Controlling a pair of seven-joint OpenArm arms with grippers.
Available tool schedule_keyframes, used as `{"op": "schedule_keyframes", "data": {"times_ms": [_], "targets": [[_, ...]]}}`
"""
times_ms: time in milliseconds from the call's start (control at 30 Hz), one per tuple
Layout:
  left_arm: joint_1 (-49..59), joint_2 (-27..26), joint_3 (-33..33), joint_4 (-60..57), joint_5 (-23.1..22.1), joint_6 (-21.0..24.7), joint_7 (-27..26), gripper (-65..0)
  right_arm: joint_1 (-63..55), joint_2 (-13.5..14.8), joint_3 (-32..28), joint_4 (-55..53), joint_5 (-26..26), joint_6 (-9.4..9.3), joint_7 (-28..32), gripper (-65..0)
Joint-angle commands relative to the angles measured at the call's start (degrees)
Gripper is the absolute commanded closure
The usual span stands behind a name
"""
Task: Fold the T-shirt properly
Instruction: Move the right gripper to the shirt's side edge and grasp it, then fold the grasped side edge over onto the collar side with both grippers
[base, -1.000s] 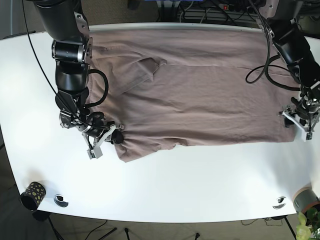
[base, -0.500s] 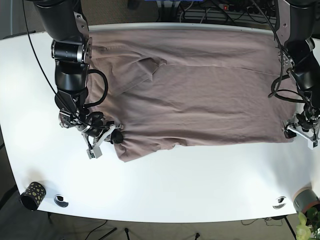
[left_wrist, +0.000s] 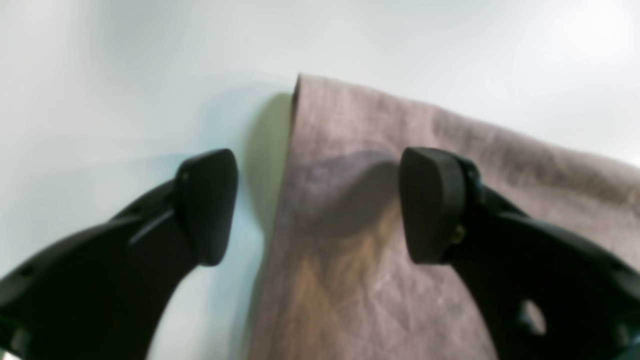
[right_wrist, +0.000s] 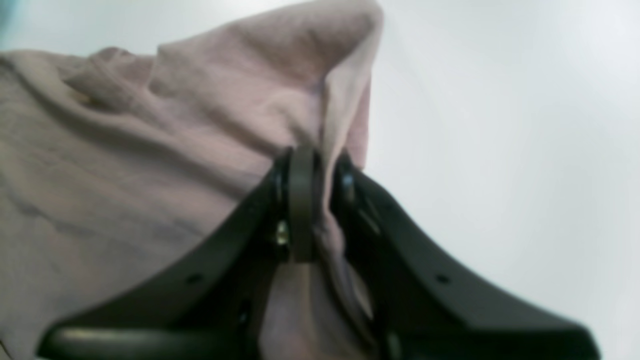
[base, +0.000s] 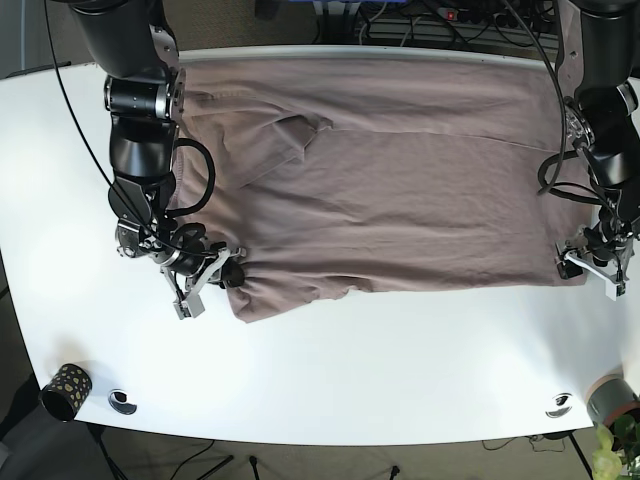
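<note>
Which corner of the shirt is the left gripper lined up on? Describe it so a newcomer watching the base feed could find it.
Start with the brown T-shirt spread across the white table. Follow its near edge to the base view's right end, where the left gripper sits with its jaws open astride the cloth. That corner lies flat, unlike the bunched one pinched in the right gripper.

Left gripper (left_wrist: 318, 205) agape — right gripper (right_wrist: 315, 170) clamped.
</note>
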Motion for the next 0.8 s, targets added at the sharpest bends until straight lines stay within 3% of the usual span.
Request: {"op": "schedule_keyframes", "data": {"times_ms": [0,67,133,200,400,567,767], "targets": [[-1.08,-0.5,0.03,-0.03,-0.1,-0.28,0.25,-32.8,1.18,0.36,0.19,4.24,0.97,0.41,-0.14,-5.2],[-1.17,0.29,0.03,-0.03,-0.1,-0.28,-1.25,-17.9,1.18,0.27,0.19,5.91,0.88,0.41,-1.11,-5.1],[-1.17,1.26,0.03,0.06,0.17,-0.28,-3.27,-7.9,1.18,0.27,0.11,6.52,0.88,0.41,-1.81,-5.1],[-1.17,1.26,0.03,0.06,0.17,-0.28,-4.59,-3.9,1.45,0.27,0.11,6.61,0.88,0.41,-2.25,-5.1],[-0.55,1.87,0.03,6.56,-0.1,-1.69,-4.59,0.0,1.27,0.27,0.11,8.98,0.88,0.41,-2.78,-4.9],[2.44,4.25,-1.11,18.08,-0.19,-6.79,1.21,0.0,-0.31,0.71,0.11,15.14,0.97,0.41,-6.56,-4.9],[5.34,6.71,-5.42,30.56,-0.19,-8.37,7.98,0.0,-2.25,0.8,0.19,21.99,0.97,0.41,-9.72,-4.9]]}}
